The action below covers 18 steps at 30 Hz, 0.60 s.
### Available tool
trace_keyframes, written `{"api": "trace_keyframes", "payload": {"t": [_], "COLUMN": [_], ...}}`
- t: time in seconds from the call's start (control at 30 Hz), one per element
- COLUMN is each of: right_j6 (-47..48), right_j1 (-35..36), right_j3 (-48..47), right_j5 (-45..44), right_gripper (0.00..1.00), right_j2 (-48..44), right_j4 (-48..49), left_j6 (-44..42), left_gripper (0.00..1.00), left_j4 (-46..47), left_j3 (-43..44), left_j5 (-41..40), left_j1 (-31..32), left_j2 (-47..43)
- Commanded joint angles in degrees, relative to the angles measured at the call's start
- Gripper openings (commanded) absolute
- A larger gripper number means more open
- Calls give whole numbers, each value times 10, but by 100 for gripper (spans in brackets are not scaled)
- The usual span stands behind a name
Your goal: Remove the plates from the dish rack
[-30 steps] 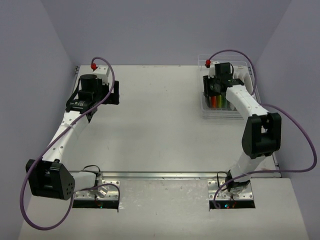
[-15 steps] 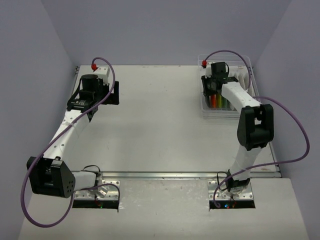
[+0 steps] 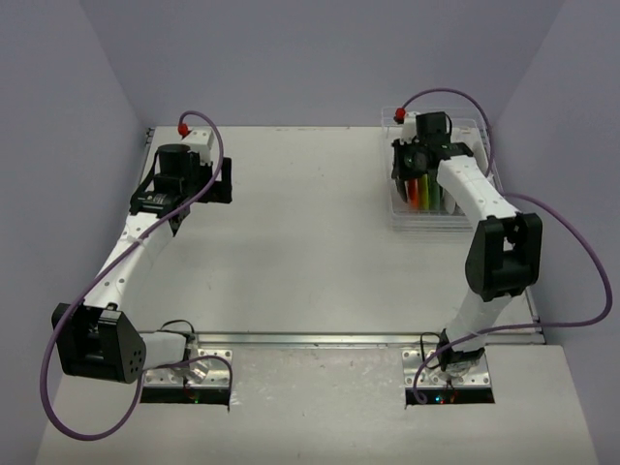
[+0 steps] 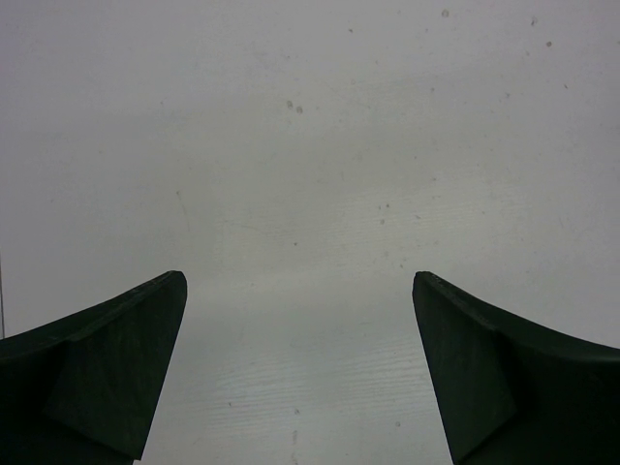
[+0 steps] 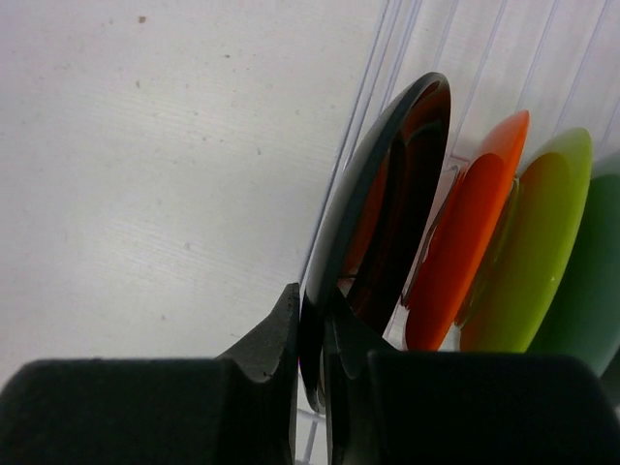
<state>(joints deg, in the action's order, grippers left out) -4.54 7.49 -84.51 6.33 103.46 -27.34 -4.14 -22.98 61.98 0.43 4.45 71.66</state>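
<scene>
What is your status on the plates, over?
Left claw open above table. Right claw pinching black plate rim, plate standing in dish rack. Orange plate close beside it.

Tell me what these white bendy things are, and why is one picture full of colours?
They are two robot arms, a left arm and a right arm, bolted to a table. Each ends in a gripper, a pincer with two fingers. One picture looks down on both arms from above. The other two come from small cameras on the wrists, so you see the dark fingers at the bottom. The left gripper is open over bare table and holds nothing. The colourful picture is from the right wrist. There the right gripper pinches the rim of a black plate. Behind it stand an orange plate, a light green plate and a darker green plate. They all stand on edge in a clear dish rack at the table's far right corner.
</scene>
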Motion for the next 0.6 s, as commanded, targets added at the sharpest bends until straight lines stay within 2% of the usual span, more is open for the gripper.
{"api": "trace_keyframes", "payload": {"t": [0.0,0.13,0.27,0.37,0.47,0.57], "right_j6": [-13,-55,-13,95,193,311], "right_j1": [-13,-34,-32,-1,45,107], "right_j3": [-71,-115,-101,-51,5,94], "right_j5": [52,132,225,261,249,206], "right_gripper": [0,0,0,0,0,0], "right_j2": [-46,-54,-92,-139,-187,-240], "right_j4": [-27,-51,-23,9,36,72], "left_j6": [5,9,27,55,87,108], "left_gripper": [100,100,100,100,99,92], "left_j4": [12,7,-5,-13,-15,-35], "left_j3": [19,28,51,72,91,123], "left_j5": [18,27,87,156,225,302], "left_j1": [5,4,3,2,2,2], "left_j2": [-5,-6,-8,-13,-13,3]}}
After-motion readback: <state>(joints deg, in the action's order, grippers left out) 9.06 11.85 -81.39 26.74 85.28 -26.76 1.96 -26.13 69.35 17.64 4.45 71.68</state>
